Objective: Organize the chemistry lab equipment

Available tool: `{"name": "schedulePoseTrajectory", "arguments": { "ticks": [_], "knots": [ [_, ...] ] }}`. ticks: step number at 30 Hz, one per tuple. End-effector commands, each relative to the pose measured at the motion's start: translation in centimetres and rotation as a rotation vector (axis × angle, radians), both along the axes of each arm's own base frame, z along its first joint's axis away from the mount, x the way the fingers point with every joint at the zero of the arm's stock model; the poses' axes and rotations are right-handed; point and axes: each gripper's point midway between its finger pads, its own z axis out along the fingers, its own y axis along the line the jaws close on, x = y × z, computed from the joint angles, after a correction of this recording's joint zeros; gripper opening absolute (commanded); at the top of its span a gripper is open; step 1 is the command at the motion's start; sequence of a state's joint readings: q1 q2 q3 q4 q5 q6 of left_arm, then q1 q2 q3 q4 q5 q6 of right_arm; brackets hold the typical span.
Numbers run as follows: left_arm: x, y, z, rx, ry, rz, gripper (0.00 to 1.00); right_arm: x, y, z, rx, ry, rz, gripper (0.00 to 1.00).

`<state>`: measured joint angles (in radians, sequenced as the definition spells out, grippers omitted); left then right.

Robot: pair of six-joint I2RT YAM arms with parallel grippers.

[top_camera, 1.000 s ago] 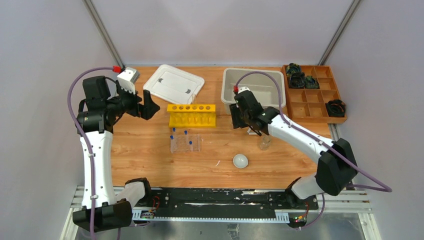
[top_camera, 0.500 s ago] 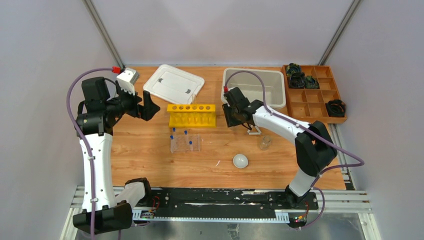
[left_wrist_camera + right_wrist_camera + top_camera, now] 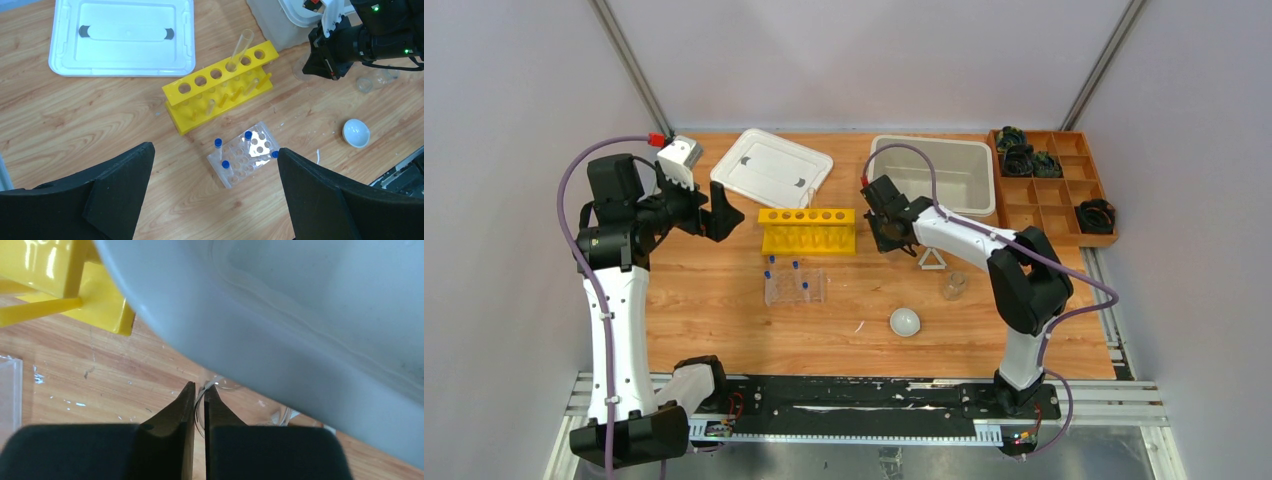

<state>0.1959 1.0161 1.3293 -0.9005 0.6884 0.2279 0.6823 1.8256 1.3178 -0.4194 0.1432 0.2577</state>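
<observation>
My right gripper (image 3: 887,236) (image 3: 200,390) is low beside the grey bin's near left corner, its jaws shut on the thin rim of a small clear glass vessel (image 3: 220,385). The white triangle (image 3: 932,260) lies just right of it, with another glass vessel (image 3: 954,285) (image 3: 364,84) and the small white dish (image 3: 905,321) (image 3: 356,133) nearer the front. The yellow rack (image 3: 809,230) (image 3: 220,85) holds one leaning glass tube (image 3: 240,49). In front of it is the clear rack (image 3: 794,286) (image 3: 247,160) with several blue-capped tubes. My left gripper (image 3: 720,211) (image 3: 215,200) hangs wide open above the table's left side, holding nothing.
A white lid (image 3: 771,167) (image 3: 122,35) lies at the back left. The grey bin (image 3: 934,150) (image 3: 300,315) stands at the back centre, close over my right fingers. The brown compartment tray (image 3: 1049,190) with black parts is at the far right.
My right gripper moved down by the bin's front, uncovering the white triangle, and its jaws closed onto the glass rim. The left arm stayed still.
</observation>
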Motion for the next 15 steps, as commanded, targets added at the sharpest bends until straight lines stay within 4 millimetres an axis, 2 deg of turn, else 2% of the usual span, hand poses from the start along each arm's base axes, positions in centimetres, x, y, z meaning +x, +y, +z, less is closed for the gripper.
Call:
{"name": "schedulePoseTrajectory", "arguments": {
  "ticks": [1,4,6,11,15],
  "knots": [
    [-0.1,-0.1,1.2,0.003,-0.041,-0.013,1.0,0.5,-0.8,0.6,-0.02,-0.013,-0.024,0.0],
    [0.0,-0.2,1.2,0.002,-0.04,-0.015,1.0,0.0,-0.5,2.6,0.022,-0.032,-0.012,0.0],
    [0.0,-0.2,1.3,0.002,-0.044,-0.019,1.0,-0.6,0.0,5.0,0.066,-0.048,0.012,0.0],
    [0.2,-0.3,1.8,-0.004,-0.05,-0.026,1.0,-2.9,0.7,13.0,0.196,-0.107,0.104,0.0],
    [0.3,-0.4,2.0,-0.01,-0.051,-0.031,1.0,-3.3,-0.5,18.9,0.233,-0.216,0.109,0.0]
  ]
}}
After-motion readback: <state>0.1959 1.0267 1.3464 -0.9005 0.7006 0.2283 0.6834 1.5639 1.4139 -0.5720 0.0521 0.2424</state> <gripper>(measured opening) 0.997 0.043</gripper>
